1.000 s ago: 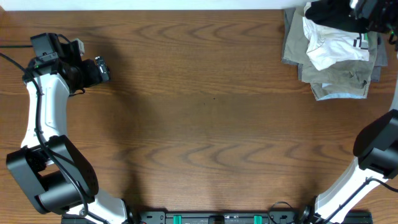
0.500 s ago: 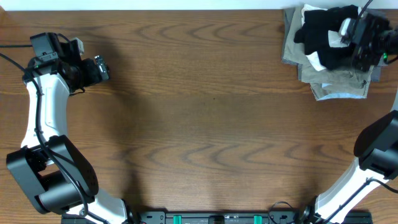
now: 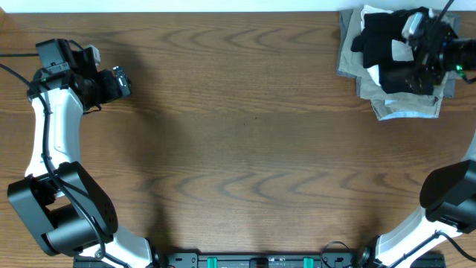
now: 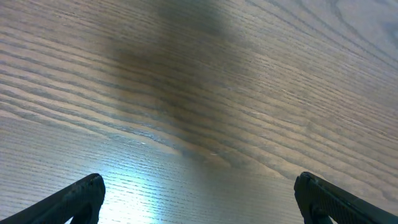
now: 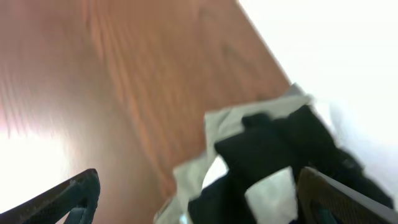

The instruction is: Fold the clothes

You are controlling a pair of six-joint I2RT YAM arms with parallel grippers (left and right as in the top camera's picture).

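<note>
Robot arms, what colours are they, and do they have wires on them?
Both are white tubes with chunky black joints: the left arm and the right arm. A thin black cable runs along the left one. The fingertips are dark and pointed. A tiny green light glows near the right arm's wrist.

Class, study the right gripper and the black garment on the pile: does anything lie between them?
Nothing visible does. The black garment lies topmost on the pile, over the white garment and the olive-grey garments. The open right gripper hangs well above it, and the right wrist view shows the fabric unobstructed.
</note>
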